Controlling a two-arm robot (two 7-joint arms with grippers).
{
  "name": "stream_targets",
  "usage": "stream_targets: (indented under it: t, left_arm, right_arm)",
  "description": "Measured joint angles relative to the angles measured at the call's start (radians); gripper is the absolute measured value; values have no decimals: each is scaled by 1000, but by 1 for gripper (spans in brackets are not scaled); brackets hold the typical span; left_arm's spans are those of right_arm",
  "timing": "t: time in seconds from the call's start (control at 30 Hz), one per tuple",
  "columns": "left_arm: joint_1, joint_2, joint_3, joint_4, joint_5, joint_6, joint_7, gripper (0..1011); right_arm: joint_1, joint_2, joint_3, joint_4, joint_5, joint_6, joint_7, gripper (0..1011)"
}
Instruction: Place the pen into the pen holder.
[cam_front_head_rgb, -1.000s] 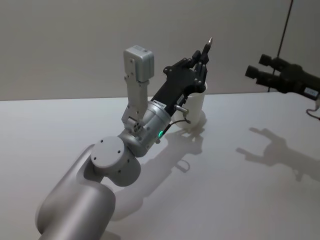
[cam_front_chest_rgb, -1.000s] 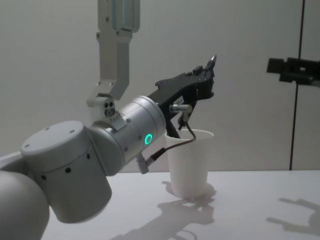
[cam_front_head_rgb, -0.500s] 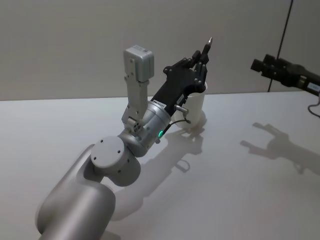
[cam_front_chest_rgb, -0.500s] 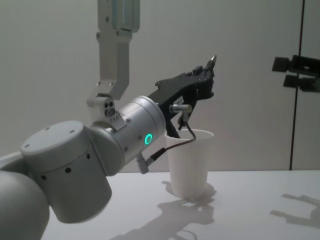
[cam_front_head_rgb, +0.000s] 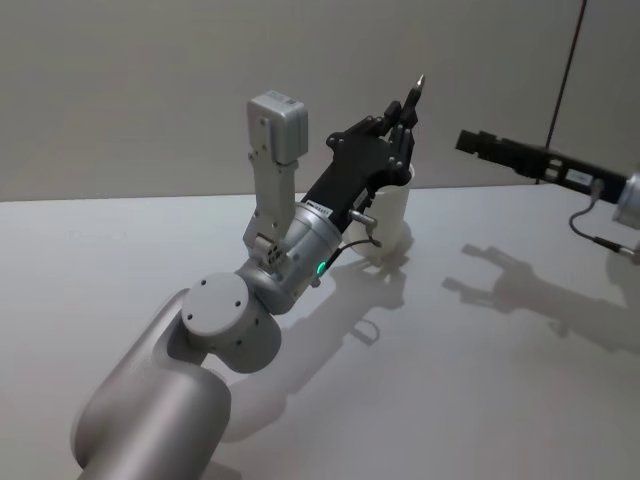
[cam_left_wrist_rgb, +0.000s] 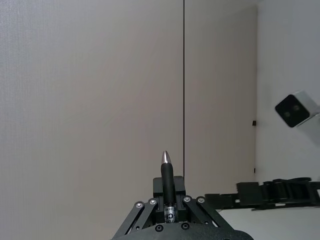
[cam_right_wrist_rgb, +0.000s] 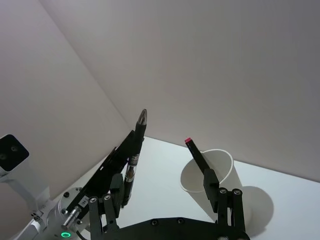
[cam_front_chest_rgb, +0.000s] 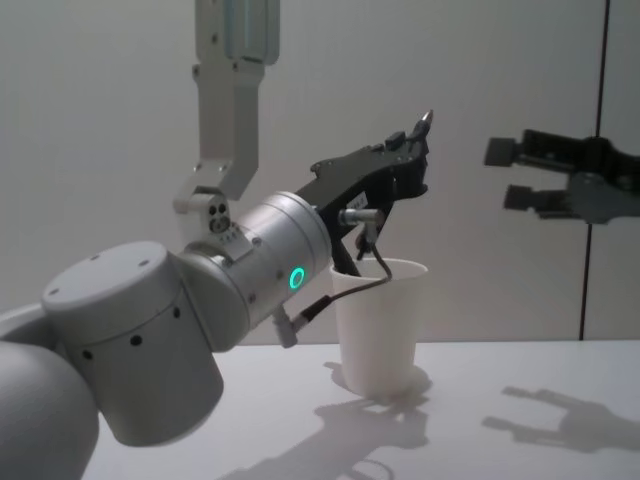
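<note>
Two end effectors for you | left end effector (cam_front_head_rgb: 405, 118) closed tight on the pen (cam_front_head_rgb: 415, 92), tip pointing up, raised near the rim of the pen holder (cam_front_head_rgb: 394, 218); pen holder upright by the far edge of the counter (cam_front_head_rgb: 480, 400) | right end effector (cam_front_chest_rgb: 510, 175) spread wide, empty, aloft toward the right edge, well apart.
</note>
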Motion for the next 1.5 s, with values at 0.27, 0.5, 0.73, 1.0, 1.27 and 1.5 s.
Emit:
stream_targets:
  t: [0.27, 0.5, 0.73, 1.0, 1.27, 1.5]
  left_arm:
    - [0, 0, 0, 0, 0, 0, 0, 123]
    - [0, 0, 0, 0, 0, 0, 0, 123]
    - [0, 0, 0, 0, 0, 0, 0, 123]
    - [0, 0, 0, 0, 0, 0, 0, 123]
    - [0, 0, 0, 0, 0, 0, 0, 123]
    - [0, 0, 0, 0, 0, 0, 0, 123]
  right_arm:
    - [66, -24, -32, 119, 14, 5, 34, 1001]
    - [105, -36, -50, 190, 27, -8, 56, 1001]
    - [128, -41, -59, 231, 39, -27, 76, 1001]
    - [140, -40, -64, 253, 48, -50, 103, 1001]
    - [142, -35, -68, 254, 49, -68, 111, 1001]
    - [143, -32, -70, 254, 50, -77, 116, 1001]
